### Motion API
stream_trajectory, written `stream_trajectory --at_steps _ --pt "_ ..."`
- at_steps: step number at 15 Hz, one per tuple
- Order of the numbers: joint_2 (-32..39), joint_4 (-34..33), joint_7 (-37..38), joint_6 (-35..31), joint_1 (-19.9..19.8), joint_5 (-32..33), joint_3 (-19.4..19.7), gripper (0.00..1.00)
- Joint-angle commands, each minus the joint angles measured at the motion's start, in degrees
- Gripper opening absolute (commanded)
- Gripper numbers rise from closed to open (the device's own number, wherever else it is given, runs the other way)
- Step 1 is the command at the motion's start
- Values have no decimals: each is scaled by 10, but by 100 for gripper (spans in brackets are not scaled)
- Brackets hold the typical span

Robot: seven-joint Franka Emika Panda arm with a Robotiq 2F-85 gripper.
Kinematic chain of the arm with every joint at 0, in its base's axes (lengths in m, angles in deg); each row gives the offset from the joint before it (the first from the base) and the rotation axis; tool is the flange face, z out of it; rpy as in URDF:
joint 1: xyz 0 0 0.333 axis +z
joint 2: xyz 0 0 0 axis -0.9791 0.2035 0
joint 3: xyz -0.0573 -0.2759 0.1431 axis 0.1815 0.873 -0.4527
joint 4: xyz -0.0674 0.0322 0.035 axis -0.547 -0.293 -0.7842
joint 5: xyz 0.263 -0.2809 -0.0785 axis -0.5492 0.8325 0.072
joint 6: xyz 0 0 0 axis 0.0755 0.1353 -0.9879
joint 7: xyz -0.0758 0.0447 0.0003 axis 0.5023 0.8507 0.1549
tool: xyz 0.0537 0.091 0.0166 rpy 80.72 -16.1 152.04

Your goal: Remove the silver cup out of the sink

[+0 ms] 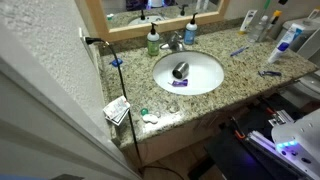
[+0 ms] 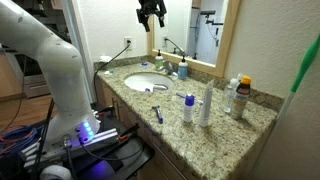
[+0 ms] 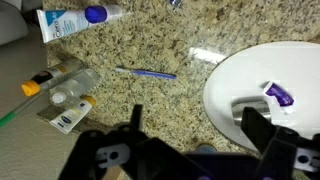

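Sink [image 1: 205,62]: round, white, set in a speckled granite counter [image 1: 250,78]. Silver cup [image 1: 181,70] sits inside the sink near its middle; whether upright or tipped is unclear. A small purple item [image 1: 178,84] lies just beside it, toward the sink's front rim. A green soap bottle [image 1: 153,42] and the faucet [image 1: 175,42] stand behind the sink. Gripper [image 2: 152,19] hangs high above the sink, well apart from the cup. In the wrist view, its fingers [image 3: 135,120] are spread wide and hold nothing.
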Motion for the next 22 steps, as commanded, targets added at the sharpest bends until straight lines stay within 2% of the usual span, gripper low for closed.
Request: stream_trajectory --at_steps 1,7,8,11,14,15,16,18,22 --pt "0 -1 4 2 7 4 5 100" --pt "0 -1 4 2 7 4 5 100" --pt "37 -5 27 -10 3 24 -19 100" --pt "74 7 5 -20 74 -23 -53 100" --pt "156 -18 20 -21 132 -73 -99 100" --pt "188 -33 54 -20 139 -75 -122 100" --pt "124 -1 32 -16 131 -66 -96 100" --pt "166 -14 62 -19 147 -69 -123 100" --pt "185 -30 79 -6 142 -57 -129 100"
